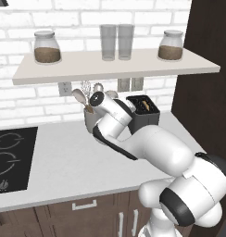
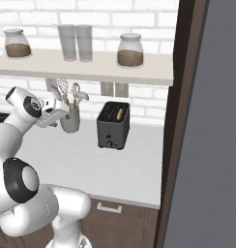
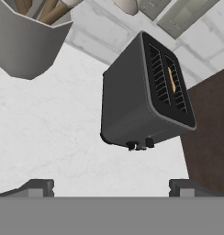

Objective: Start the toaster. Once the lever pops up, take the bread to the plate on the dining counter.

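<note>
Against the white brick wall at the far right of the worktop (image 2: 91, 160), the toaster (image 2: 113, 125) stands under the shelf (image 2: 91, 68), just right of the grey utensil holder (image 2: 70, 118). A slice of bread (image 3: 172, 79) sits low in one slot. The gripper (image 3: 111, 186) hovers apart from it, fingers spread wide and holding nothing. The lever (image 3: 131, 145) sits low on the narrow near face, beside the small knob (image 2: 109, 144). To start it cleanly, I would bring one fingertip above the tab, press straight down along the face, and avoid nudging the knob or pushing the body backward.
</note>
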You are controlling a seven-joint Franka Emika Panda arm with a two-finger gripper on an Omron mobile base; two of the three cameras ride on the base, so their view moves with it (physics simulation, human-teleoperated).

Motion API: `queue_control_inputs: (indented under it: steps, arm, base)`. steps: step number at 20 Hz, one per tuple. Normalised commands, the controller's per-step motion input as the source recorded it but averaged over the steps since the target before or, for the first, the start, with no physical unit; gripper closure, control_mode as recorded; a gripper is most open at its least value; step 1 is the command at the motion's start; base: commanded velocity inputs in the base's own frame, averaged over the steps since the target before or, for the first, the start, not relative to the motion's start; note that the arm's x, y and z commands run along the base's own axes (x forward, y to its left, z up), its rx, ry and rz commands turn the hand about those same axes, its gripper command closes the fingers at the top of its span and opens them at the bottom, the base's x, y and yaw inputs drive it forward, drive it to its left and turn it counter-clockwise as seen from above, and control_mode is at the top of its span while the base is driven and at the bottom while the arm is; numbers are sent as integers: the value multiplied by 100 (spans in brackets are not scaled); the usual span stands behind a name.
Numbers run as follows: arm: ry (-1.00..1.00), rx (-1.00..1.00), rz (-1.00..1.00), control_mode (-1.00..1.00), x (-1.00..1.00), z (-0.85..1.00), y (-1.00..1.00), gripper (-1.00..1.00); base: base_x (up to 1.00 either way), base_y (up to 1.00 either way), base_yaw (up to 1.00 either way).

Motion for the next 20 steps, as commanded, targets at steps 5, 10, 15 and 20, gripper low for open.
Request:
queue_control_inputs:
  steps: [5, 10, 15, 20]
  arm:
    - [0, 0, 0, -100, 0, 0, 0, -100]
    - [0, 0, 0, -100, 0, 0, 0, -100]
    - [0, 0, 0, -100, 0, 0, 0, -100]
    - [0, 0, 0, -100, 0, 0, 0, -100]
  base:
    - [0, 0, 0]
    - [0, 0, 0]
    - [0, 0, 0]
    - [0, 0, 0]
